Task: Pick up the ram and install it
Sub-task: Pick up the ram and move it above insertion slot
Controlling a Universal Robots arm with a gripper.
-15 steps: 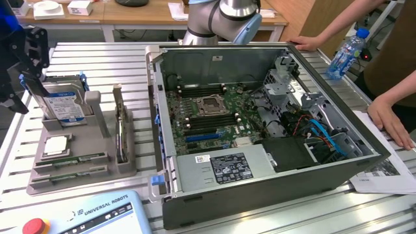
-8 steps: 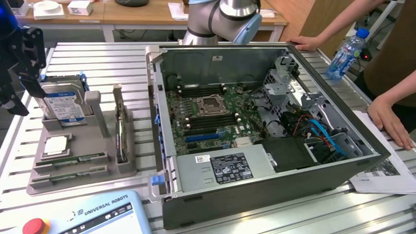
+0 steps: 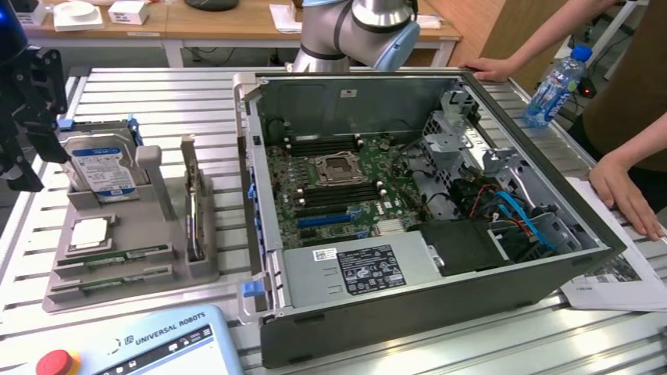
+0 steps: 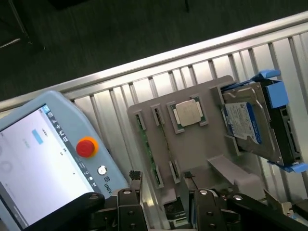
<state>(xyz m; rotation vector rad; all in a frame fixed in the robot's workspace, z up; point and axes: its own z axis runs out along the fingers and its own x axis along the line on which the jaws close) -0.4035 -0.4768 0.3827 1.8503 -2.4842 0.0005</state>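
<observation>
Hard drive [image 4: 245,122], processor chip [image 4: 188,113] share tray [image 4: 202,149] with ram [image 4: 147,144]; teach pendant [image 4: 43,159] alongside. Gripper [image 4: 163,190] spread wide, empty, above tray.

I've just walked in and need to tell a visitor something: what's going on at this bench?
A robot arm is set up to fit ram into an open computer case. Its hand hangs open and empty above the grey tray of parts, and the ram lies untouched in its tray slot. A person at the exterior view's right leans on the table beside the case.
</observation>
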